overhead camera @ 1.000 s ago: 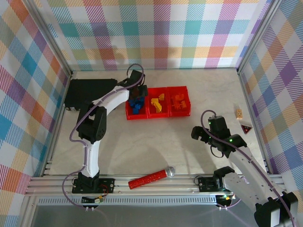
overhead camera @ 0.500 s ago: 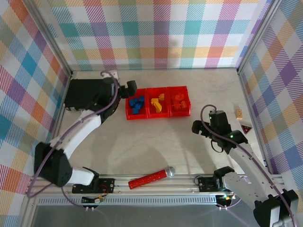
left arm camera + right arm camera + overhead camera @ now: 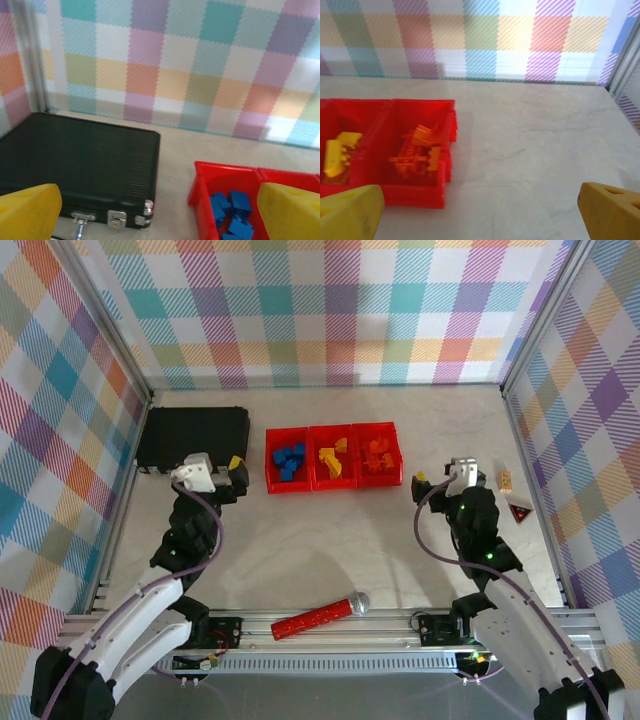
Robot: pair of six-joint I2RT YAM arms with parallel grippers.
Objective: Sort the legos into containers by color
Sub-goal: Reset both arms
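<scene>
Left end effector [image 3: 212,476] and right end effector [image 3: 446,478] (both spread, empty) flank the legos [image 3: 290,462] in the containers [image 3: 310,484].

Top view: high behind the near edge, looking down and forward, far enough to take in the whole counter [image 3: 330,550].
Left wrist: low, close, facing the back wall [image 3: 200,65] past the case [image 3: 75,165].
Right wrist: low, close, facing the same wall.
Shared: the bins [image 3: 335,484], seen in all three.

A lab test cell: aluminium frame [image 3: 330,625], checkered walls [image 3: 330,310], bolted arms.
</scene>
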